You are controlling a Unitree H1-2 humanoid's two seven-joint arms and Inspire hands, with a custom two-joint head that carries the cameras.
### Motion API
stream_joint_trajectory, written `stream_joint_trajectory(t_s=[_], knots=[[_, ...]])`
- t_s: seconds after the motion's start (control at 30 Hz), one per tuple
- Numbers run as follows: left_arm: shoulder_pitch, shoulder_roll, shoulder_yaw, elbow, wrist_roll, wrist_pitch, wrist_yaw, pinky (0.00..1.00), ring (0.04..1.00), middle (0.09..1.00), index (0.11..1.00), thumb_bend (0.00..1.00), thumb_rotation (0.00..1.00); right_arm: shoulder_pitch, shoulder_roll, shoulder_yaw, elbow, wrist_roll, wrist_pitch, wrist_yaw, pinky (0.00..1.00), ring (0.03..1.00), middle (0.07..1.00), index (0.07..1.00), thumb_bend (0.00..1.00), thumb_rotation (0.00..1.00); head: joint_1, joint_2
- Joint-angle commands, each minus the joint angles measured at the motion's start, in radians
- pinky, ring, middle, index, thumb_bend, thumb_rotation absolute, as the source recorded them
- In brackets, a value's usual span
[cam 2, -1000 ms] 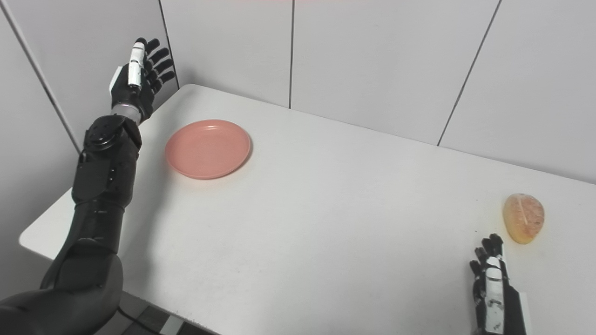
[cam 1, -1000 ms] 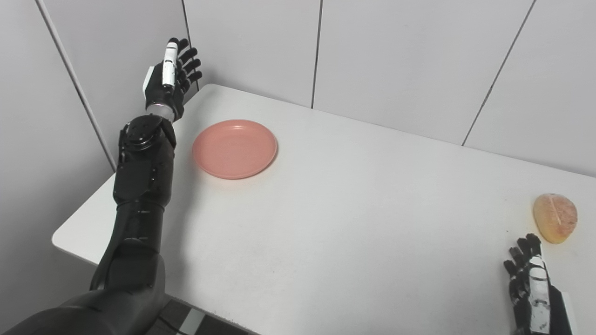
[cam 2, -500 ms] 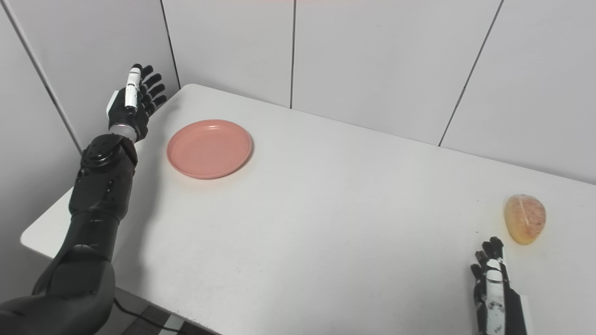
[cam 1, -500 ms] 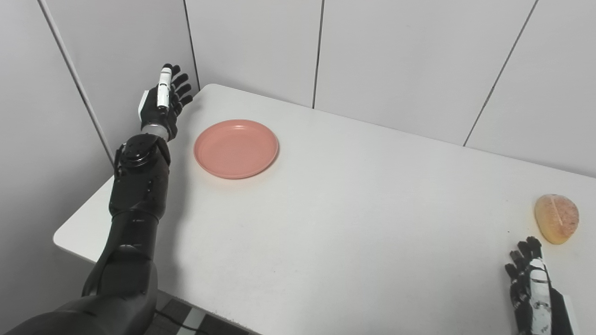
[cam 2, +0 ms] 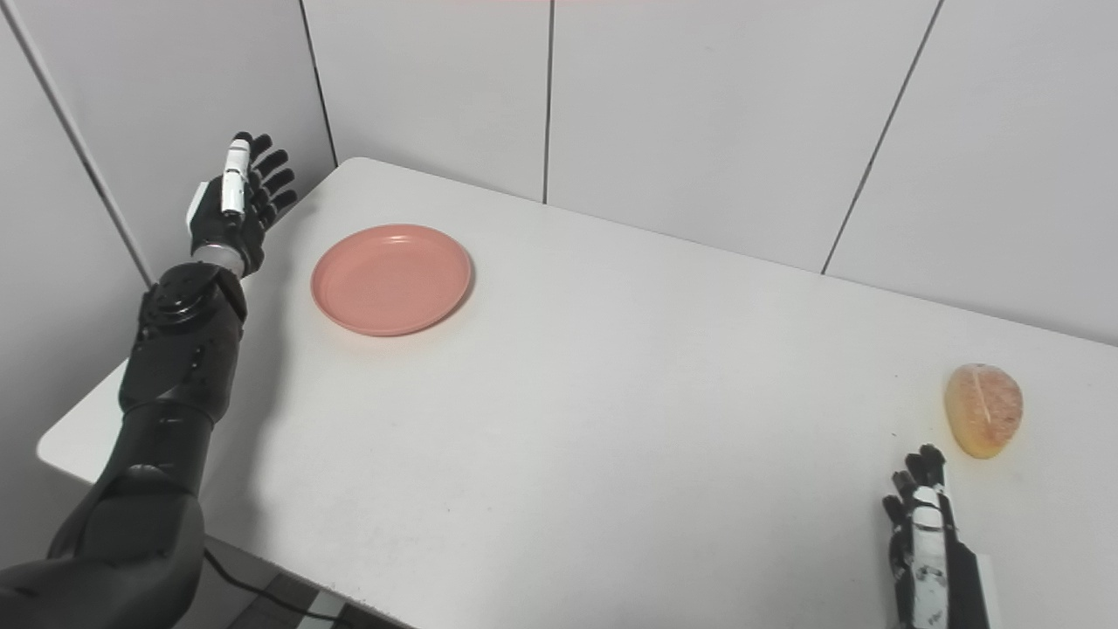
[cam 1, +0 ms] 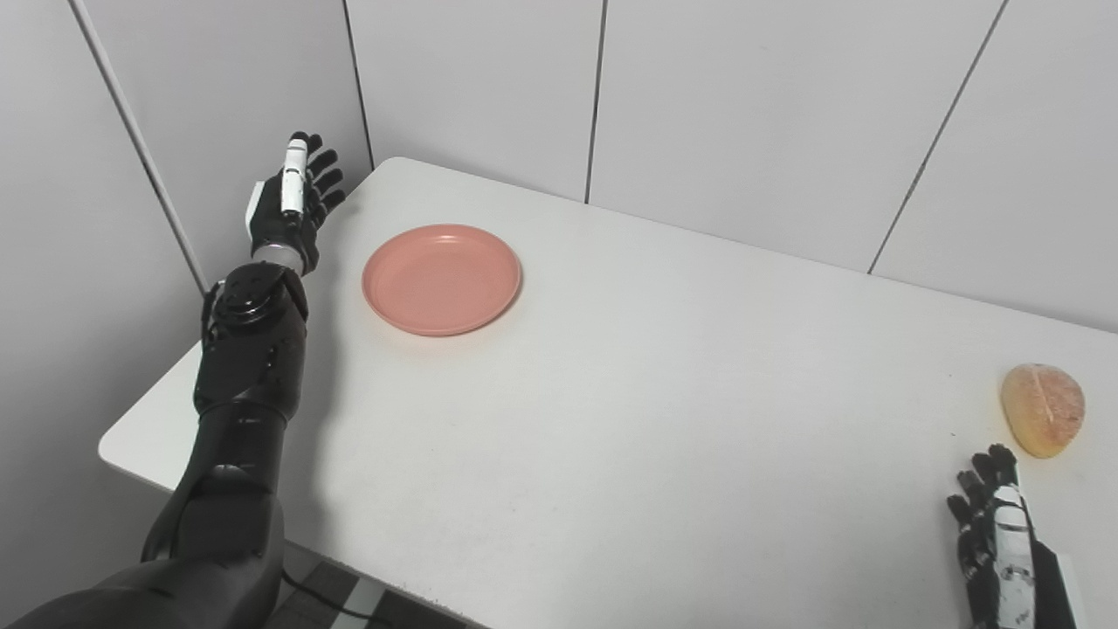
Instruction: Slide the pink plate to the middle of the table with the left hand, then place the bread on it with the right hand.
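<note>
The pink plate [cam 1: 442, 279] sits flat near the far left corner of the white table [cam 1: 664, 419], empty, while the bread [cam 1: 1043, 409] lies well apart from it at the right edge. The left hand [cam 1: 292, 205] hangs raised beside the table's left edge — fingers spread, holding nothing, clear of the plate. The right hand [cam 1: 1000, 546] rests low at the near right corner, just short of the bread — fingers extended and slightly apart, empty.

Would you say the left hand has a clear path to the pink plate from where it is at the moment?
Probably yes. The left hand is open beside the table's far left edge, apart from the pink plate, and only bare table lies between them. The bread and right hand sit far off on the other side.
</note>
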Motion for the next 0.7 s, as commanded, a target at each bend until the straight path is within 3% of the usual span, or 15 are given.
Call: stream_joint_trajectory(t_s=[0.0,0.37,0.67], knots=[[-0.033,0.03,0.002,-0.022,-0.003,-0.033,0.006,0.87,0.89,0.886,0.874,0.39,1.0,-0.019,0.0,-0.002,-0.041,0.003,0.006,0.002,1.0,1.0,1.0,1.0,0.05,1.0,0.0,0.001],[0.01,-0.019,-0.023,-0.126,-0.007,-0.005,0.002,0.86,0.878,0.874,0.857,0.4,1.0,-0.022,0.001,0.001,-0.044,-0.002,0.012,-0.002,1.0,1.0,1.0,1.0,0.04,1.0,-0.001,-0.003],[0.009,-0.023,-0.062,-0.045,0.003,-0.042,-0.016,0.86,0.888,0.887,0.873,0.39,1.0,-0.022,0.005,0.002,-0.04,-0.002,0.007,-0.007,1.0,1.0,1.0,1.0,0.04,1.0,-0.006,-0.002]])
